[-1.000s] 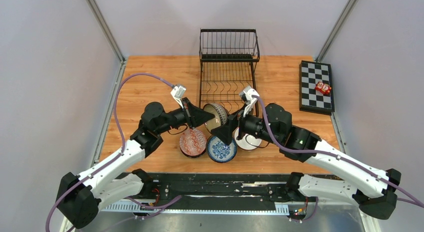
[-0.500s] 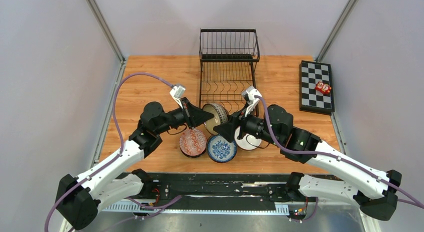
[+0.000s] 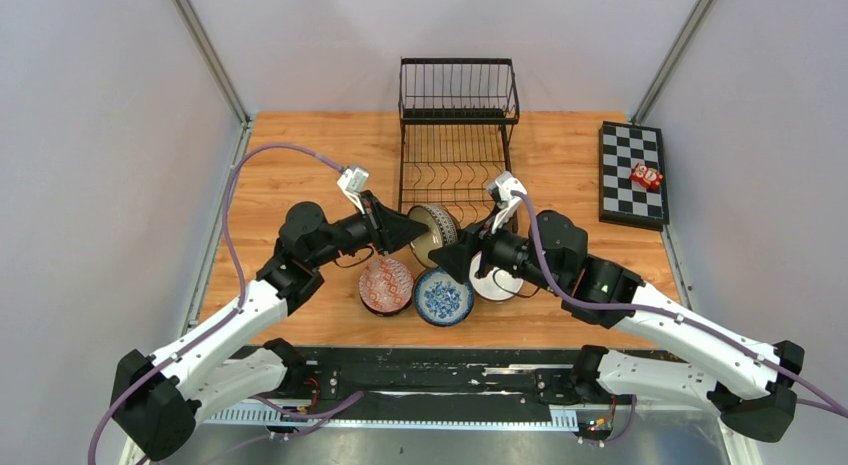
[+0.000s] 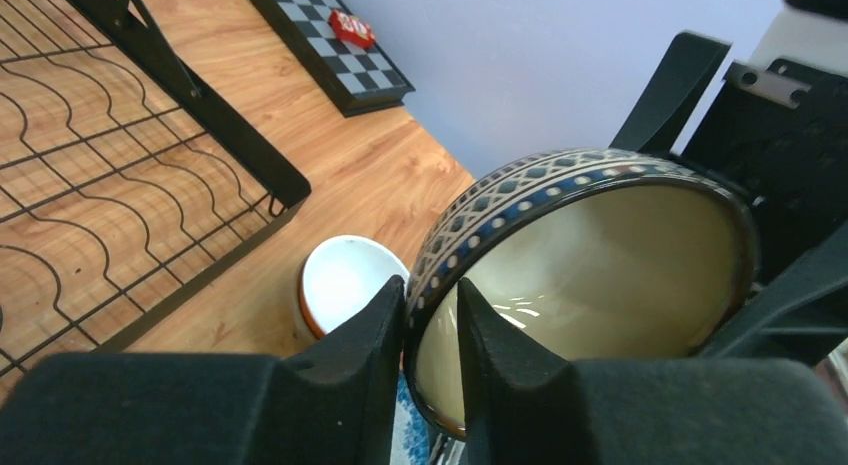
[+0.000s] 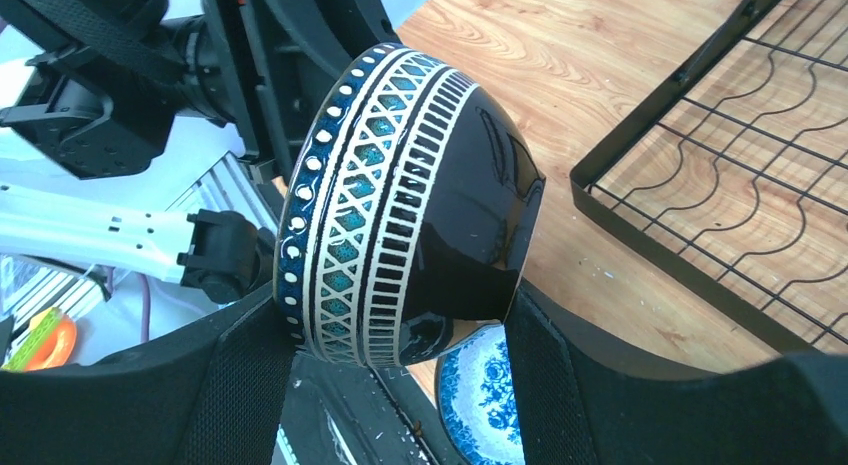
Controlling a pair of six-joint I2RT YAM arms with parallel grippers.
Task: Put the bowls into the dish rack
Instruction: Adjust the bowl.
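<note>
A dark bowl (image 3: 435,225) with blue-and-cream bands hangs on its side just in front of the dish rack (image 3: 458,135). My right gripper (image 3: 447,251) is shut on it, one finger on the rim and one on the foot (image 5: 400,215). My left gripper (image 4: 431,290) still straddles the rim of that bowl (image 4: 600,255), but its jaws are open, with a sliver of gap on the inner side. On the table below lie a red-patterned bowl (image 3: 385,284), a blue-and-white bowl (image 3: 443,296) and a white bowl (image 3: 497,282), the last partly hidden by my right arm.
The rack's wavy wire base (image 4: 120,185) lies just beyond the held bowl. A checkered board (image 3: 632,173) with a small red object (image 3: 646,175) sits at the right rear. Walls close in the table on both sides.
My right gripper closed in onto the bowl's rim and foot. My left jaws then loosened on the rim. The bowl has barely moved.
</note>
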